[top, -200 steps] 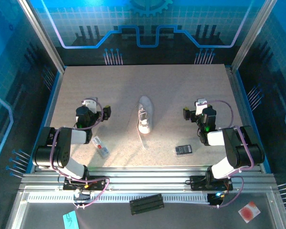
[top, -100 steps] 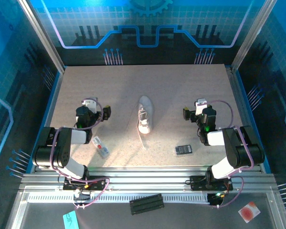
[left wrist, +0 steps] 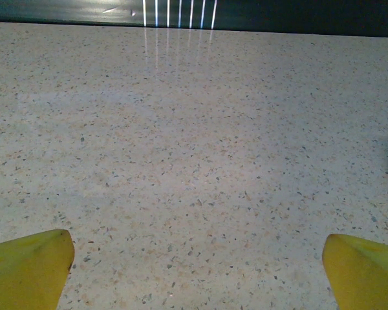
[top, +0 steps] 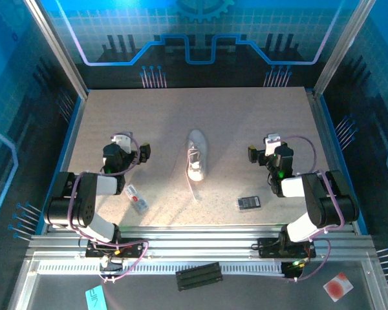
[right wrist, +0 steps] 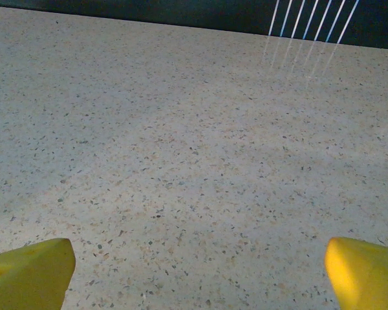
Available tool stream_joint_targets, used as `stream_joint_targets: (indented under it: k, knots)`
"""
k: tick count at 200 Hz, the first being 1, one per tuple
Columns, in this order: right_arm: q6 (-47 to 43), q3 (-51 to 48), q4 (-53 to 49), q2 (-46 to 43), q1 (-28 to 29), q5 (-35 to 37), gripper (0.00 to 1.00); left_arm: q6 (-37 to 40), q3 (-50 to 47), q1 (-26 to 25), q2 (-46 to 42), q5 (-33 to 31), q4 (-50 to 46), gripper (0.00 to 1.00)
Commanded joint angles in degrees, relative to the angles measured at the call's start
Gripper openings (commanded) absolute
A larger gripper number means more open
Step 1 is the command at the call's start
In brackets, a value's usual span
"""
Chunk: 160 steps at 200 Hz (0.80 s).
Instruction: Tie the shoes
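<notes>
On the middle of the table (top: 258, 116) the shoe (top: 196, 155) is lying untied, lace (top: 193, 188) trailing near, while the left gripper (left wrist: 195, 274) and right gripper (right wrist: 197, 274) are staying motionless, wide and empty, leaving tying unstarted.

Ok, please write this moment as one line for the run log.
left hand open, empty | right hand open, empty | shoe between both hands, lace trailing loose

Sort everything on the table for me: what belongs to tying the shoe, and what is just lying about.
For the job:
- sneaker, with a lace trailing onto the table
- left gripper and right gripper, both open, either side of the sneaker and apart from it

Lying about:
- black rectangle
- white tag
</notes>
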Motion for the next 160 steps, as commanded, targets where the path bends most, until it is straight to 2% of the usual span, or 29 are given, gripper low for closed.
stream_joint_targets:
  k: [1, 31, 50, 69, 99, 122, 139, 160]
  knots:
    - [0.07, 1.22, 0.84, -0.28, -1.06, -0.24, 1.00, -1.08, -0.33, -0.13, 0.35, -0.17, 2.05, 0.99]
    - [-0.76, 3.66, -8.23, -6.56, -0.78, -0.83, 1.00, -1.56, 1.03, -0.13, -5.77, -1.67, -5.52, 0.99]
    - [0.37, 9.17, -22.57, -11.13, -0.20, -0.57, 1.00, -3.27, 4.73, -0.18, -10.66, -3.10, -17.36, 0.99]
    - [8.38, 17.57, -38.93, -11.95, -0.17, -1.56, 0.95, -7.50, 9.43, -0.17, -13.53, -0.88, -27.62, 0.97]
    - [18.90, 28.08, -49.95, -6.50, 2.11, -8.73, 0.82, -17.80, 15.81, -0.97, -11.61, 8.39, -35.76, 0.81]
    - [24.19, 37.00, -54.81, 1.51, 7.52, -14.51, 0.74, -21.75, 22.12, -6.10, -5.99, 12.10, -41.38, 0.72]
    - [24.11, 42.22, -57.95, 6.52, 12.62, -16.31, 0.71, -21.93, 27.49, -11.09, -1.66, 12.24, -47.03, 0.67]
    - [19.33, 47.94, -62.31, 11.52, 19.16, -16.24, 0.68, -23.02, 30.38, -15.54, 1.64, 11.12, -51.49, 0.61]
